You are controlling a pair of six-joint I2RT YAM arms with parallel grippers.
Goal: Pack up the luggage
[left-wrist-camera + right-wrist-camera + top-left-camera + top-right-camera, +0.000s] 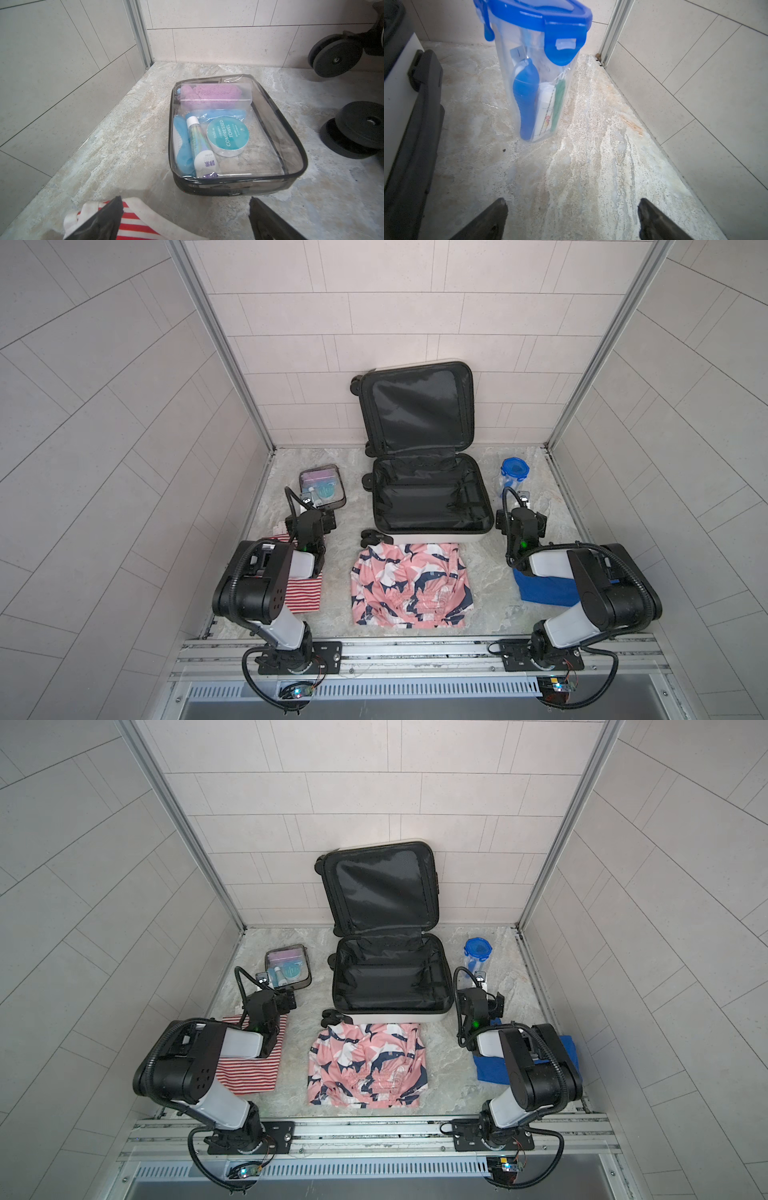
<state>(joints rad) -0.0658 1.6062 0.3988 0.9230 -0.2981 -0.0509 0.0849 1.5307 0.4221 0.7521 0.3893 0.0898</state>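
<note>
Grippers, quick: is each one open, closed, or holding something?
Left gripper: open, holding nothing.
Right gripper: open, holding nothing.

Soft even light, bowed edges

Lab test cell, dressed as a tiled room. Three tile-pattern wall panels (395,323) meet at bare aluminium posts (221,344). Stone-look tabletop (486,568). Left arm (253,585) and right arm (602,589) bolted to an aluminium rail (415,649) at the front edge; a small circuit board (555,684) exposed below.
</note>
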